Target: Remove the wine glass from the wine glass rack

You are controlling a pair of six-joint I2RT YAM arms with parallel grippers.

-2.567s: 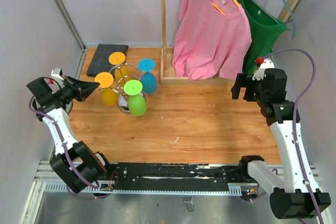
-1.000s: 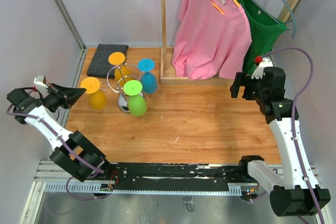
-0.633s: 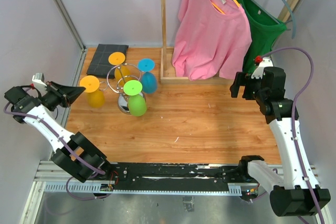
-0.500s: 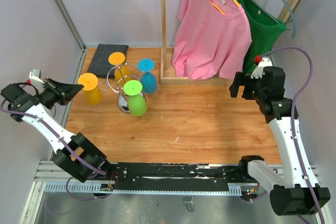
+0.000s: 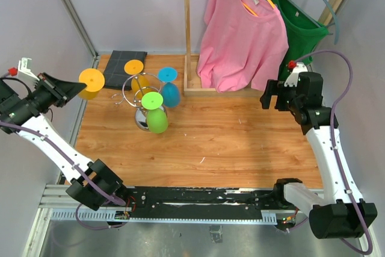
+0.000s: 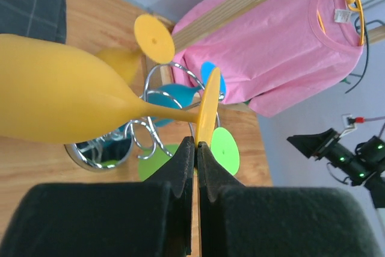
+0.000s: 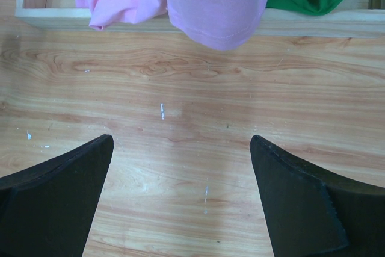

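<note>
My left gripper (image 5: pixel 73 88) (image 6: pixel 197 143) is shut on the round foot of a yellow wine glass (image 5: pixel 91 83) (image 6: pixel 57 105). The glass hangs in the air above the table's left edge, well left of the wine glass rack (image 5: pixel 142 91) and clear of it. The rack is a chrome stand with looping wire arms (image 6: pixel 157 74) and a domed base (image 6: pixel 96 152). It still carries an orange glass (image 5: pixel 134 68), a blue glass (image 5: pixel 169 85) and a green glass (image 5: pixel 155 111). My right gripper (image 5: pixel 268 97) (image 7: pixel 180 148) stands open above bare wood at the right.
A tall wooden clothes rack (image 5: pixel 187 28) at the back holds a pink shirt (image 5: pixel 243 34) and a green shirt (image 5: pixel 298 25). A dark mat (image 5: pixel 118 64) lies at the back left corner. Side walls close in both ends.
My left gripper has drawn the yellow glass off the rack's arm and carried it left and toward the back, rising. The right arm has barely shifted.
</note>
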